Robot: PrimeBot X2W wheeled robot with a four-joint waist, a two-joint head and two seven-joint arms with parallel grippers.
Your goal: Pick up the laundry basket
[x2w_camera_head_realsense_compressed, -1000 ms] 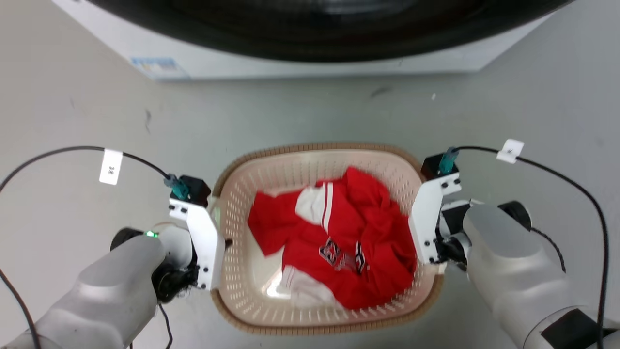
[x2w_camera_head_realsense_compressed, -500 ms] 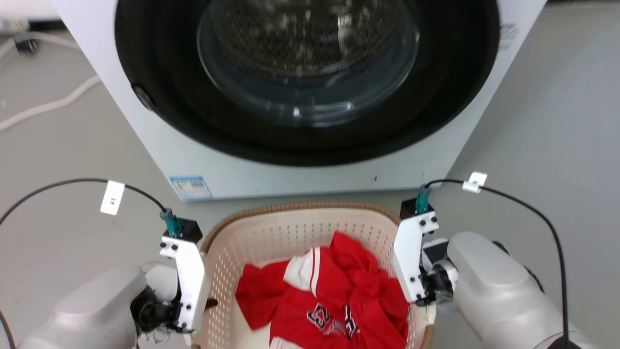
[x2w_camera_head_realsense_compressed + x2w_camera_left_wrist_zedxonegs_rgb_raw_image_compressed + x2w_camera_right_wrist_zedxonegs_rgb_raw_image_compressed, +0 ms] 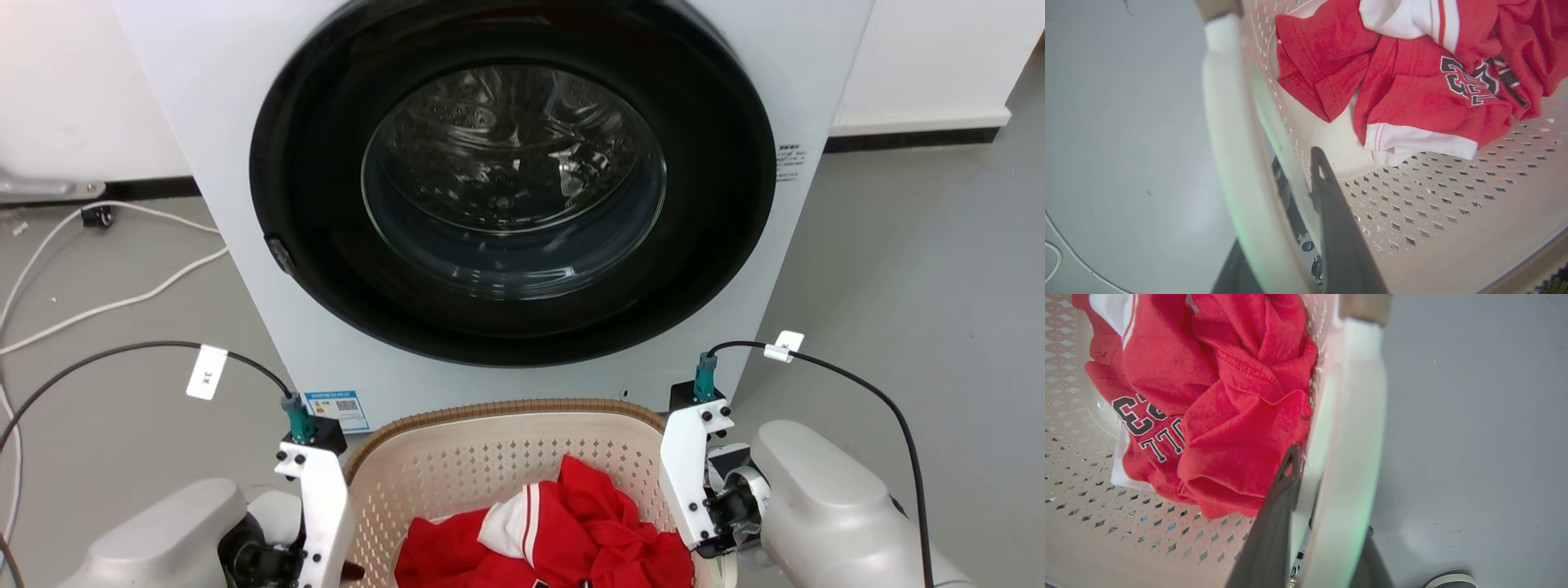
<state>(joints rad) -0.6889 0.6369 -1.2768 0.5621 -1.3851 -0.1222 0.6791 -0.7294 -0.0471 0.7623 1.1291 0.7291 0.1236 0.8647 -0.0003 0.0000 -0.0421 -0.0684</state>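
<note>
You're gripping basket (image 3: 490, 465) by white side handles (image 3: 1224, 122) — left gripper (image 3: 1290, 183), right gripper (image 3: 1327, 498) each clamping, one finger inside. Basket hanging before washer (image 3: 522, 204) front. Likely stiff, light plastic, shirt (image 3: 596, 531) adding little — lifting evenly matters.

The red shirt (image 3: 1412, 94) has a black 23 (image 3: 1457, 79) and the letters LL on it. A white tag (image 3: 206, 371) on the left says 3. The blue sticker (image 3: 336, 408) on the washer (image 3: 208, 122) is too small to read.

Grey forearms (image 3: 816, 490), white brackets (image 3: 686, 474), tagged black cables (image 3: 857, 380).
</note>
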